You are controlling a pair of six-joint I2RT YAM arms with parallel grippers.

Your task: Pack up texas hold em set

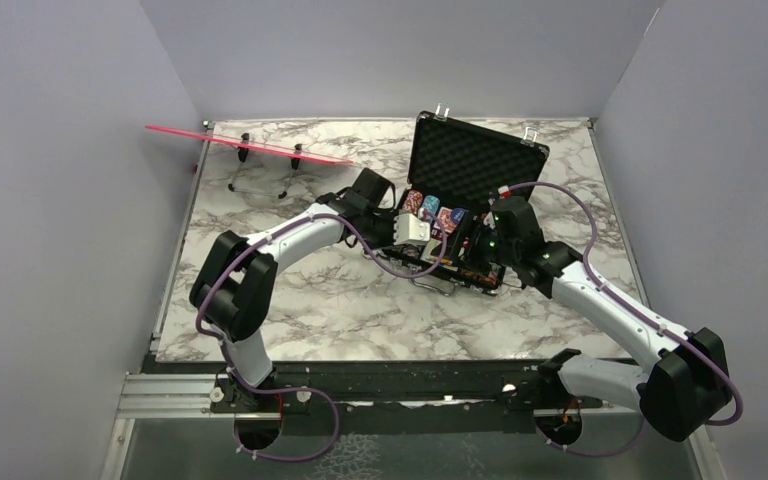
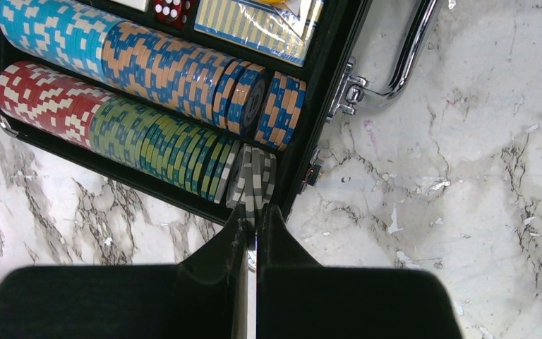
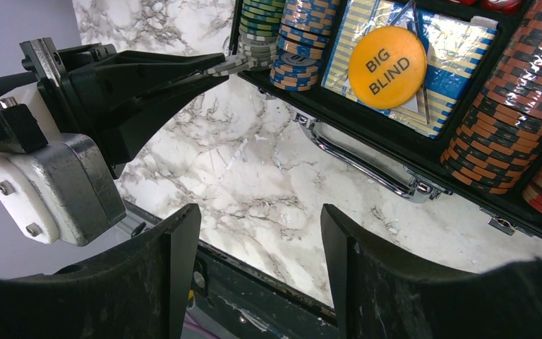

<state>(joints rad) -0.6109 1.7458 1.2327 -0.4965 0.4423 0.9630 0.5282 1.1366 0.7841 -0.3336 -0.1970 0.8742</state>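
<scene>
Packing stage: I judge it late but unfinished. The briefcase (image 1: 475,160) stands open with its foam lid upright, and most chips are already in rows.
Case position: upper centre of the overhead view, on the marble table (image 1: 360,320).
Chip rows: in the left wrist view, light-blue chips (image 2: 46,28) and blue-orange chips (image 2: 176,74) fill the upper row. Red chips (image 2: 42,99), green chips (image 2: 162,145) and a short grey stack (image 2: 254,176) fill the lower.
Other contents: a card deck (image 3: 459,49) under the yellow Big Blind button (image 3: 387,67), and red dice (image 2: 171,8) at the top edge.
Left gripper (image 2: 254,212): clamped on a grey chip (image 3: 227,66) at the end of the grey stack, by the case's corner.
Right gripper (image 3: 257,219): jaws wide and holding nothing, over bare marble below the handle (image 3: 367,159).
Left to do: I reckon seating that chip, then closing and latching the lid.
</scene>
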